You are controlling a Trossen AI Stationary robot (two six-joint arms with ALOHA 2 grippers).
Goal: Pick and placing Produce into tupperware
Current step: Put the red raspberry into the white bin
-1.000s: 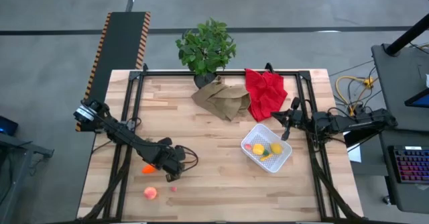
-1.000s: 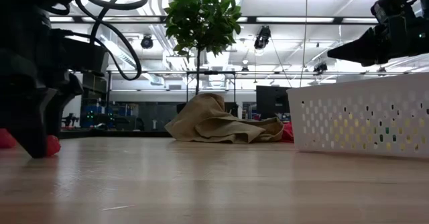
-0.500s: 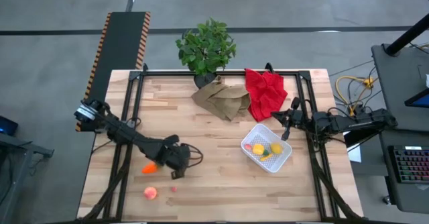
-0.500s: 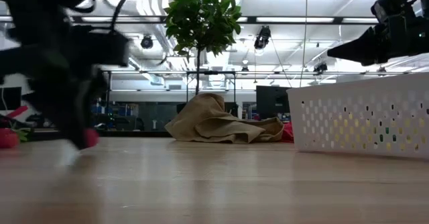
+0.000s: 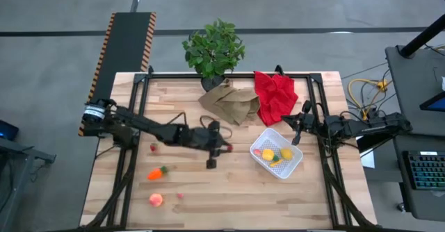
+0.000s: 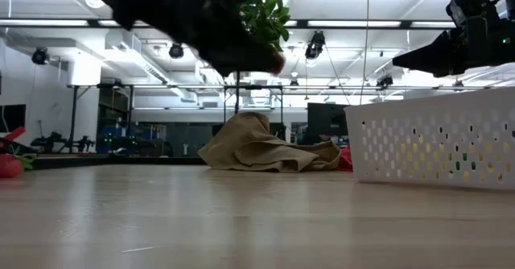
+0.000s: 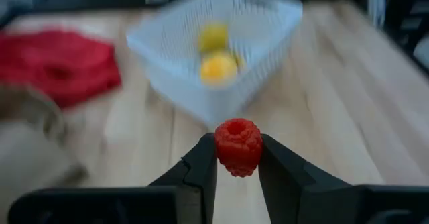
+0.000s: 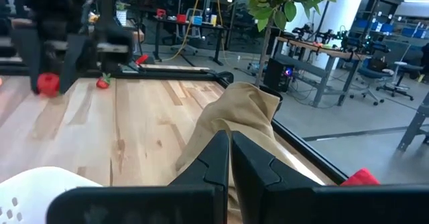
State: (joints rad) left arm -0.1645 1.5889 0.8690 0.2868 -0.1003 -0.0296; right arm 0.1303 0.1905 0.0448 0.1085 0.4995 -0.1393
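Pinching a red berry (image 7: 238, 145) between the left gripper (image 5: 227, 148) fingers above mid-table, just short of the white tupperware (image 5: 295, 164) holding lemon (image 5: 268, 154) and corn (image 5: 286, 153); idling, fingers together, right gripper (image 5: 297, 123) beside the red cloth (image 5: 276, 95).

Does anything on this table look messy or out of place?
Mostly no. A crumpled brown cloth and bunched red cloth lie heaped by the potted plant. The white tupperware sits askew to the table's edges.

I see a small red raspberry (image 7: 238, 146) pinched mid-air; white perforated square plastic tupperware (image 5: 295, 164) holds two yellow fruits (image 5: 268, 154); orange carrot (image 5: 156, 173) and pink-orange peach (image 5: 156, 200) lie on wood
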